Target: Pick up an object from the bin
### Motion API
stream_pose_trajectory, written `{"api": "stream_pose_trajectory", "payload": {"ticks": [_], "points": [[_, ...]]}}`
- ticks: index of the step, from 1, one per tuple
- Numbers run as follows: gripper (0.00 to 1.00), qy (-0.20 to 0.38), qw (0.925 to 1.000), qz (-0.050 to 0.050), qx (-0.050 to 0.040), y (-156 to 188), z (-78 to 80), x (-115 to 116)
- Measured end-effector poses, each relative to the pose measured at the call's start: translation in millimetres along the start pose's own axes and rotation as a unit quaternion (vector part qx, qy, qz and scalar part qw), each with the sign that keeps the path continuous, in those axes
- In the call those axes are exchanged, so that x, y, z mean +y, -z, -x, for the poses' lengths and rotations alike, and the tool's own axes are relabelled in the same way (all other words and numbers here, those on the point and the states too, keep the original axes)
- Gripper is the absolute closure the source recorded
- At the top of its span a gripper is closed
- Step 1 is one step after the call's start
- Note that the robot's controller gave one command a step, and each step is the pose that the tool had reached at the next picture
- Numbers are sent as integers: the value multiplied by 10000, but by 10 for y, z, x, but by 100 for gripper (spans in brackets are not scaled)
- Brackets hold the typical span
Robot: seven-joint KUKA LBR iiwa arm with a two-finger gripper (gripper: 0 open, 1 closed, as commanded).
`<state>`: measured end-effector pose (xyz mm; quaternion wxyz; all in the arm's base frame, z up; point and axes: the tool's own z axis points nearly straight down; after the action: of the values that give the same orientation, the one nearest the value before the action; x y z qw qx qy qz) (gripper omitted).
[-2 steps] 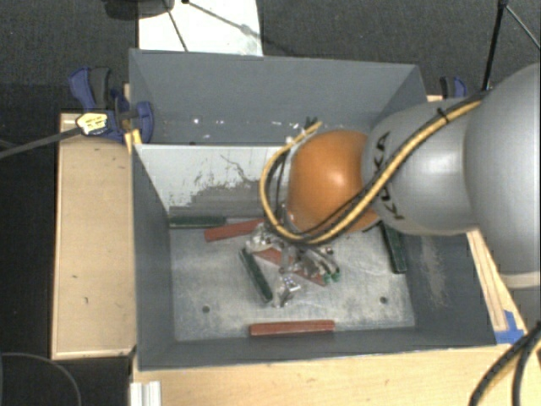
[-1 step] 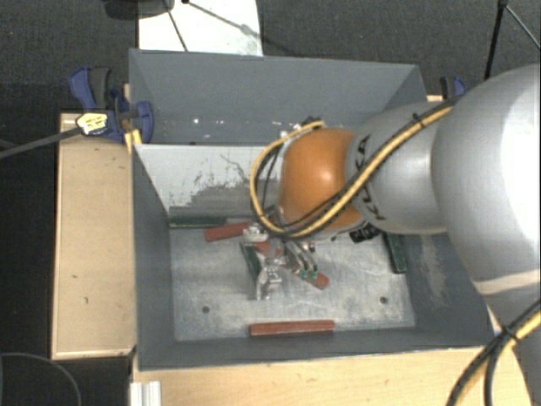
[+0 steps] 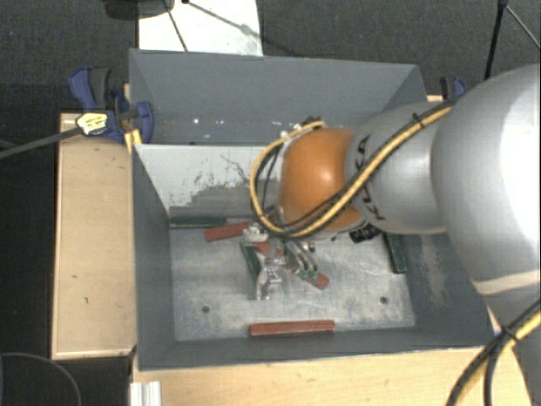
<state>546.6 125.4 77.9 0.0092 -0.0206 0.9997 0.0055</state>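
Observation:
My gripper point(image 3: 270, 279) hangs under the orange wrist cover, low over the middle of the bin floor. Just right of it lies a small green piece with a red end point(image 3: 314, 276), touching or nearly touching the gripper; I cannot tell which. A dark green strip point(image 3: 253, 259) lies at its left side, partly hidden by it. A reddish-brown stick point(image 3: 225, 233) lies behind it to the left. Nothing can be made out held in the gripper.
A long reddish-brown bar point(image 3: 292, 328) lies near the front wall. A dark green bar point(image 3: 197, 222) rests along the back left of the floor. A dark green block point(image 3: 396, 253) and a black piece point(image 3: 363, 234) sit at the right, under the arm.

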Motion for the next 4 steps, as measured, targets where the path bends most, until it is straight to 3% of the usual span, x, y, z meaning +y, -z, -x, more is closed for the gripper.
{"api": "stream_pose_trajectory", "payload": {"ticks": [1,2,3,4], "points": [[100,-139,9998,-49,100,454,-69,-50],[100,146,9998,-53,104,1136,-64,-16],[0,359,9993,-49,119,342,-29,142],[0,344,9994,-43,83,382,-8,141]]}}
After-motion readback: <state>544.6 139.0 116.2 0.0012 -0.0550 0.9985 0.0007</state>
